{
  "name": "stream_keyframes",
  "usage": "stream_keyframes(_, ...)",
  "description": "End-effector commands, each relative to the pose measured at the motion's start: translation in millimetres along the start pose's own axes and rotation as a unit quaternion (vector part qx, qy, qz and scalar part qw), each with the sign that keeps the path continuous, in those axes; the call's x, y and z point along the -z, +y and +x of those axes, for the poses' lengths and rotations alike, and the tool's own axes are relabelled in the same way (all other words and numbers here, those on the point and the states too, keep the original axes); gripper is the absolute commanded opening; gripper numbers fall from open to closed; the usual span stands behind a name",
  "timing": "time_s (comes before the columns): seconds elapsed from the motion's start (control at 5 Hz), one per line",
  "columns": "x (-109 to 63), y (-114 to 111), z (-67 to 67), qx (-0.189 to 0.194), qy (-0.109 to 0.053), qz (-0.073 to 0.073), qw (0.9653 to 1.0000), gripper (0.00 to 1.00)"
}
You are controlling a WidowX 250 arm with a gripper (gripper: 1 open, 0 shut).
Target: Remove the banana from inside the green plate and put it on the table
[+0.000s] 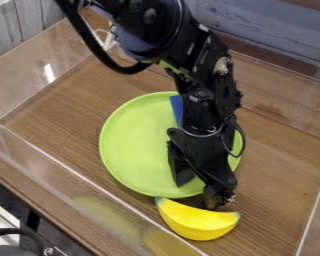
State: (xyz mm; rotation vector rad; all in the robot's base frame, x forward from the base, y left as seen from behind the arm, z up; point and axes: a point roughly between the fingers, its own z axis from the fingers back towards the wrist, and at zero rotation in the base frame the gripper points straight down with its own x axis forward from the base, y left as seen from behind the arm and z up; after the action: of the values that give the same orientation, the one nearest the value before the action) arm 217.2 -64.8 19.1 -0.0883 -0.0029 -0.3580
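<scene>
Yellow, stubby and curved, the smooth plastic toy banana (198, 218) is seen lying on the brown wood-grain table (69, 110), just outside the round lime-green plastic plate (133, 140); the black gripper (219, 196) above it is spread wide, holding nothing, so the task is judged not yet done

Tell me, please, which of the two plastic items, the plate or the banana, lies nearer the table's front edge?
The banana: small, yellow and curved, it rests on the table just in front of the gripper, while the large round green plate lies farther back.
</scene>
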Motion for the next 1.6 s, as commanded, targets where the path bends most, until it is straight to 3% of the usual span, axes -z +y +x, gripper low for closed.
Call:
stream_keyframes(0.0,1.3,-0.4,-1.8,0.01,0.005,-0.001,0.9999,1.0)
stream_keyframes(1.4,-3.3,-0.9,-7.1,0.019,0.021,-0.005,0.9996,1.0)
